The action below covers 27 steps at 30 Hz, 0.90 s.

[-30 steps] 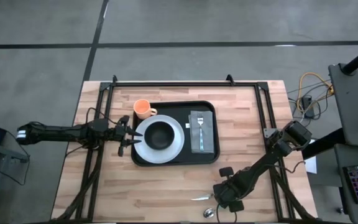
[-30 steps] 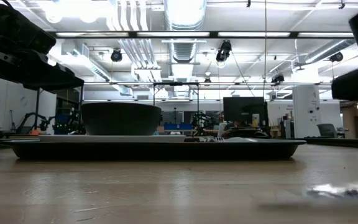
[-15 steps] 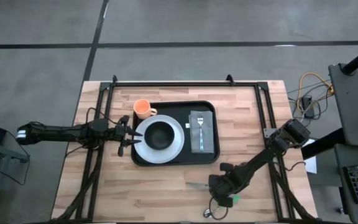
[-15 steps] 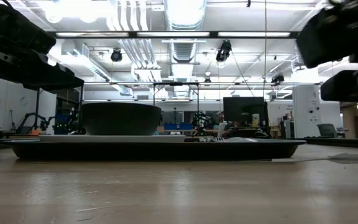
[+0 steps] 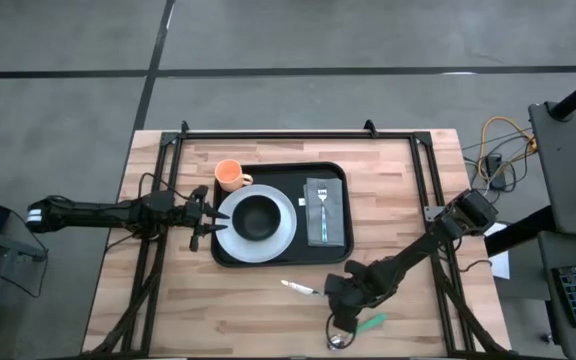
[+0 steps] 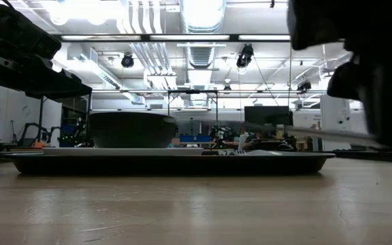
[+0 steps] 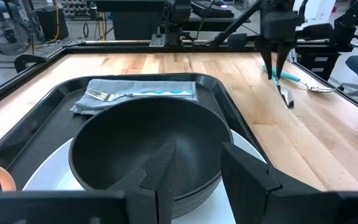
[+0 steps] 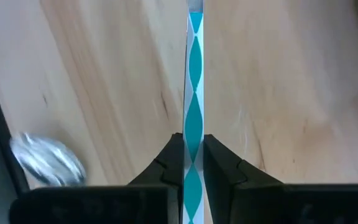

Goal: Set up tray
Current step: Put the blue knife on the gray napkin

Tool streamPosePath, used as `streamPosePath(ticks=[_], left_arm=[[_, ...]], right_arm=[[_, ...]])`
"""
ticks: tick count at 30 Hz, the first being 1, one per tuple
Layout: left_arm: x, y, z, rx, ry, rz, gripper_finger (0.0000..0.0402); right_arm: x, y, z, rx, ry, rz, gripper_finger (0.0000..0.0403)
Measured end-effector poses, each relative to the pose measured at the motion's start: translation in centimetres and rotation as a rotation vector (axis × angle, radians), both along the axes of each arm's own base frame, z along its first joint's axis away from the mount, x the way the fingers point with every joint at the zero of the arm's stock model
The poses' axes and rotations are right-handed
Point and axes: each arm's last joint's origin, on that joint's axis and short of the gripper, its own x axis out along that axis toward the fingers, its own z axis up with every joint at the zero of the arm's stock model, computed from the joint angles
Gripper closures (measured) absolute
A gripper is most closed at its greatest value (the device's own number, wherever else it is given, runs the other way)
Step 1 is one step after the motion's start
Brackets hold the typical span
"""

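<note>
wooden table point(image 5: 168, 300), black tray point(image 5: 332, 255), spoon point(image 5: 339, 341)

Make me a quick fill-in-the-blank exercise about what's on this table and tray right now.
1. The black bowl sits on the white ____.
2. The fork lies on the grey ____ inside the tray.
3. The ____ arm's gripper is shut on the teal-handled utensil, in front of the tray.
4. The spoon lies outside the tray, on the wooden ____.

Missing words: plate; napkin; right; table
</note>
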Motion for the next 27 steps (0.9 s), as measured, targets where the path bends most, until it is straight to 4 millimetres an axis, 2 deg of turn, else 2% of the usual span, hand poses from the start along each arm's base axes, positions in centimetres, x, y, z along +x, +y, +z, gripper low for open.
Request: streamPosePath(ticks=[6,16,27], left_arm=[[0.0,0.0,0.0,0.0,0.0,0.0,0.0297],[0.0,0.0,0.0,0.0,0.0,0.0,0.0297],[0.0,0.0,0.0,0.0,0.0,0.0,0.0297]], right_arm=[[1.4,-0.9,1.1,0.009,-0.053,-0.191,0.0379],[3.1,-3.5,1.6,0.03,-0.076,-0.421,0.0379],[3.5,-5.5,2.0,0.012,-0.033,-0.637,0.0379]])
